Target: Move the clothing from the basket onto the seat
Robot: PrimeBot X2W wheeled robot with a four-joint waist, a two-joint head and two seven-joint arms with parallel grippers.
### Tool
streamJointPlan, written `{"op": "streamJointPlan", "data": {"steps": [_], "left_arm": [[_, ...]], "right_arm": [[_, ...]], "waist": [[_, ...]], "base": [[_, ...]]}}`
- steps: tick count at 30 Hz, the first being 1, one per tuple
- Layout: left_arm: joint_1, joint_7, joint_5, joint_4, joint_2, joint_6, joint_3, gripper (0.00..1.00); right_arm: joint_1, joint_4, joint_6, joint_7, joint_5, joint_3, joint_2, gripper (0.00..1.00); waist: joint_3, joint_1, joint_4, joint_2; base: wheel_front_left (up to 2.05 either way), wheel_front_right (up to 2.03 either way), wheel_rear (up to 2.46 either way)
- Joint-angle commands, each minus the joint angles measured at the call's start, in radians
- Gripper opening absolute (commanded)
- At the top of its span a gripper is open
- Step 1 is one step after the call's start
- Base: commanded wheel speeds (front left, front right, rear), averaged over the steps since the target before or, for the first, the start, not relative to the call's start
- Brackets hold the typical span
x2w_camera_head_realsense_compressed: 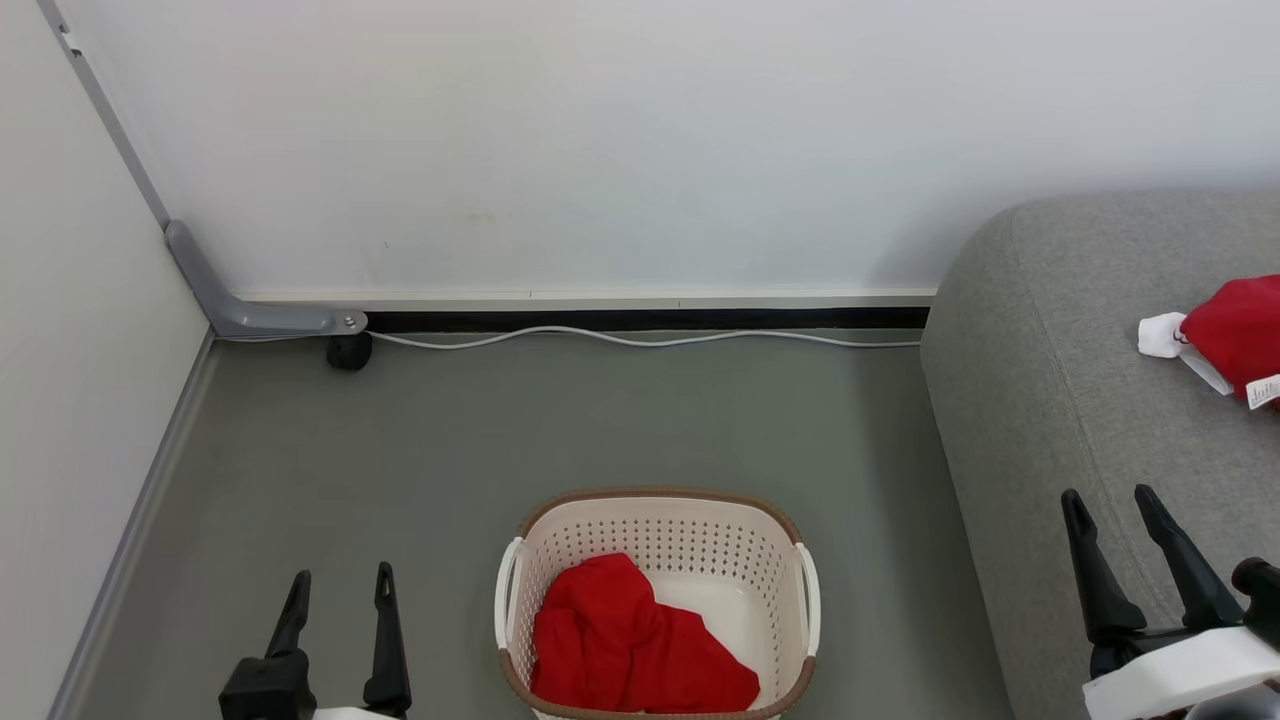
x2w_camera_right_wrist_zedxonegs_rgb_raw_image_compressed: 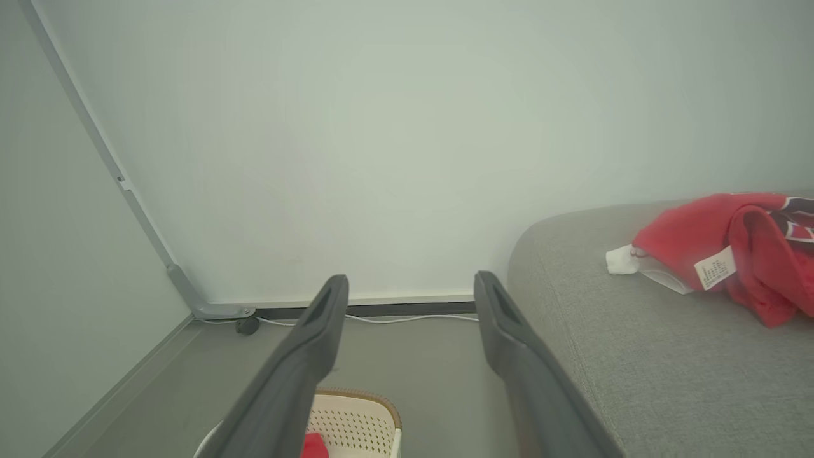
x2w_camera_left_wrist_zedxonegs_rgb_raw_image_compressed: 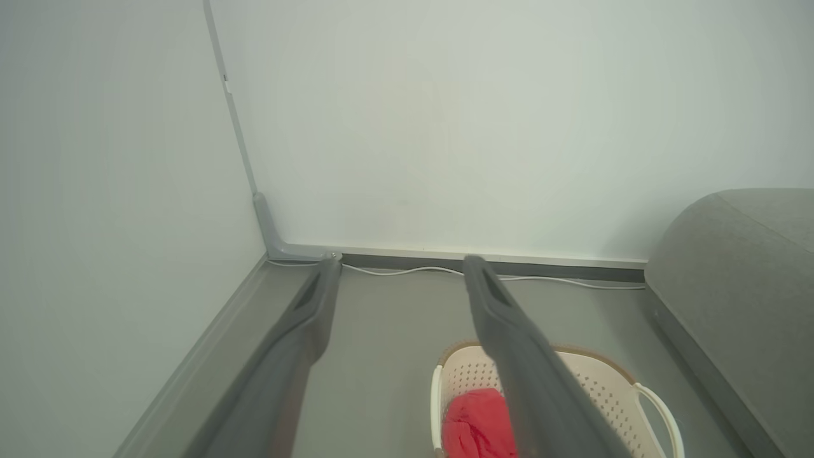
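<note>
At the lower left of the head view, the left gripper (x2w_camera_head_realsense_compressed: 342,578) with its two long dark fingers is hanging over the grey floor (x2w_camera_head_realsense_compressed: 400,470), its jaws standing apart and gripping nothing. At the lower right, the right gripper (x2w_camera_head_realsense_compressed: 1107,497) is hovering before the near part of the sofa, its jaws likewise spread and empty. Between them, at the bottom centre, the oval cream plastic laundry basket (x2w_camera_head_realsense_compressed: 660,493), perforated on its sides and brown at the rim, is sitting on the floor. A plain red crumpled garment (x2w_camera_head_realsense_compressed: 630,640) is lying inside it, towards its left. To the right, the large grey fabric sofa (x2w_camera_head_realsense_compressed: 1060,380) is running off the frame's edge, and a bunched red jersey with white trim (x2w_camera_head_realsense_compressed: 1235,325) is lying on it at the right edge. Farther up, a thin white cable (x2w_camera_head_realsense_compressed: 640,340) is trailing along the foot of the pale wall (x2w_camera_head_realsense_compressed: 640,130), reaching towards a grey metal bracket (x2w_camera_head_realsense_compressed: 250,318) in the left corner.
</note>
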Motion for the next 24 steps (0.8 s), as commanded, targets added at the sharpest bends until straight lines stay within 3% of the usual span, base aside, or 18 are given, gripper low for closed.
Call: {"op": "streamJointPlan", "data": {"steps": [1,24], "left_arm": [[-0.013,-0.006,0.005,-0.031,0.003,-0.002,0.033,1.0],[-0.002,-0.006,-0.072,-0.018,0.001,0.039,-0.045,1.0]], "right_arm": [[-0.016,-0.018,0.003,-0.006,-0.005,0.018,-0.023,1.0],[-0.035,-0.029,0.003,-0.006,0.006,0.015,-0.034,1.0]], "waist": [[0.001,0.0,-0.003,0.0],[0.036,0.0,-0.018,0.0]], "base": [[0.0,0.0,0.0],[0.0,0.0,0.0]]}}
